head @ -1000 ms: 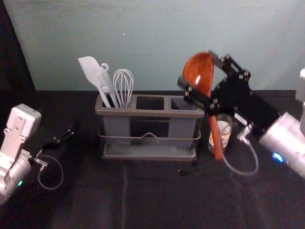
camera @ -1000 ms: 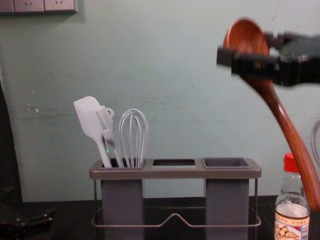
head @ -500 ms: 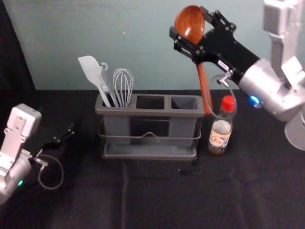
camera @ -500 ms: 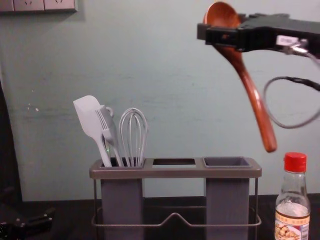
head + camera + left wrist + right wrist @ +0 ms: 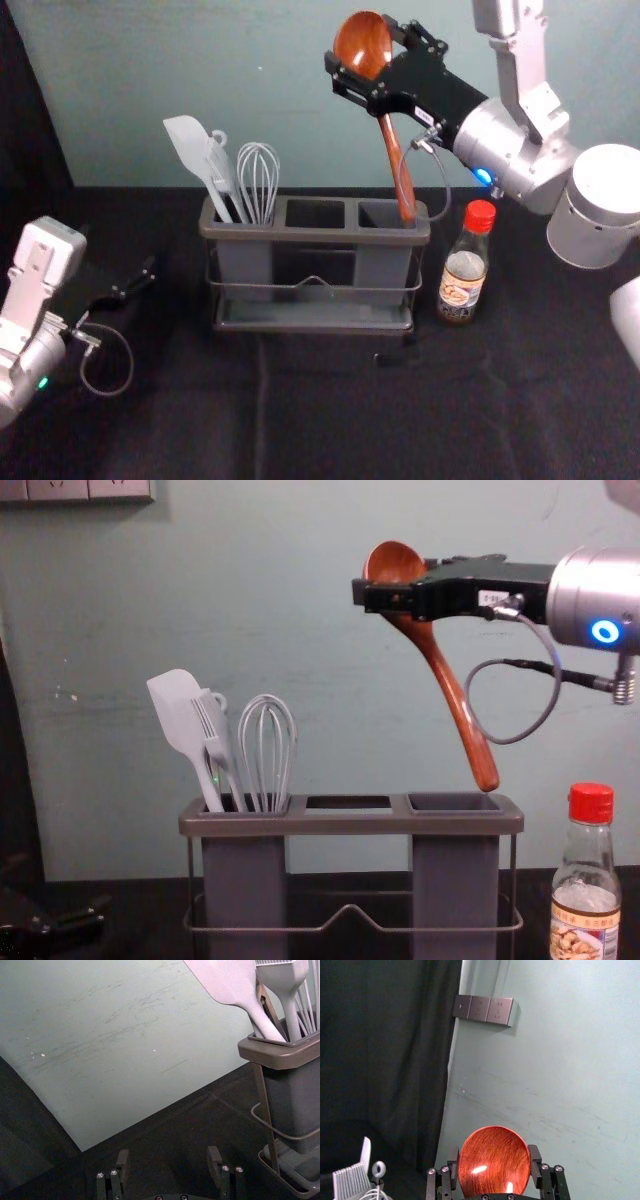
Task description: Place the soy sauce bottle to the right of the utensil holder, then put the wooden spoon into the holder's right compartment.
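High above the utensil holder [image 5: 314,237], my right gripper [image 5: 366,68] is shut on the bowl end of the wooden spoon [image 5: 395,160]. In the right wrist view the bowl of the spoon [image 5: 494,1162] sits between the fingers of my right gripper [image 5: 492,1170]. The spoon's handle slants down, and in the chest view its tip [image 5: 486,779] hangs just over the rim of the right compartment [image 5: 455,804]. The soy sauce bottle [image 5: 467,265] stands upright right of the holder. My left gripper [image 5: 135,287] is parked at the left; its wrist view shows the gripper [image 5: 167,1162] open and empty.
A white spatula [image 5: 190,150], a fork-like utensil and a whisk [image 5: 258,182] stand in the holder's left compartment. The dark cloth-covered table [image 5: 330,410] runs in front of the holder, with the wall [image 5: 250,80] behind.
My right gripper has carried the spoon leftward and, in the head view, farther up, bringing the handle's tip from beside the bottle to the right compartment. The left arm and bottle stay put.
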Motion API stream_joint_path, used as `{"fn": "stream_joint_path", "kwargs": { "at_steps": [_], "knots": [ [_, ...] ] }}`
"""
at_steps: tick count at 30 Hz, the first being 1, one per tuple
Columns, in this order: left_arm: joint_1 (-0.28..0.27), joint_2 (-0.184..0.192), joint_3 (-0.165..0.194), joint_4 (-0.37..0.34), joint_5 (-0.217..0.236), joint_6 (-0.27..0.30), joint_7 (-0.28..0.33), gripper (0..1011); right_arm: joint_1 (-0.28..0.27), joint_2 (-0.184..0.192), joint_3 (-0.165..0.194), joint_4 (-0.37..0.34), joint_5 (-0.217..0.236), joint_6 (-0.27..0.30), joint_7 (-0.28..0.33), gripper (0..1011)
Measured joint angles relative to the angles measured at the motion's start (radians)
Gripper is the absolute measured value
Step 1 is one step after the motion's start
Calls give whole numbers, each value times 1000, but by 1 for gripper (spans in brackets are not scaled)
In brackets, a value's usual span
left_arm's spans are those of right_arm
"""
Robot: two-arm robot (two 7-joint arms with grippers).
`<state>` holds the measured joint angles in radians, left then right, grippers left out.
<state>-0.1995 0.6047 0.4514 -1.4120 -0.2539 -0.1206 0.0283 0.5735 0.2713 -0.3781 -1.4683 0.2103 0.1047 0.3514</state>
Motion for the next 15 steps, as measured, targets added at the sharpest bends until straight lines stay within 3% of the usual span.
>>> {"fn": "stream_joint_path", "kwargs": {
  "at_steps": [15],
  "knots": [
    [0, 0, 0, 0, 0, 0, 0, 1011, 48, -24, -15, 108, -6, -23, 23, 841]
  ]
}}
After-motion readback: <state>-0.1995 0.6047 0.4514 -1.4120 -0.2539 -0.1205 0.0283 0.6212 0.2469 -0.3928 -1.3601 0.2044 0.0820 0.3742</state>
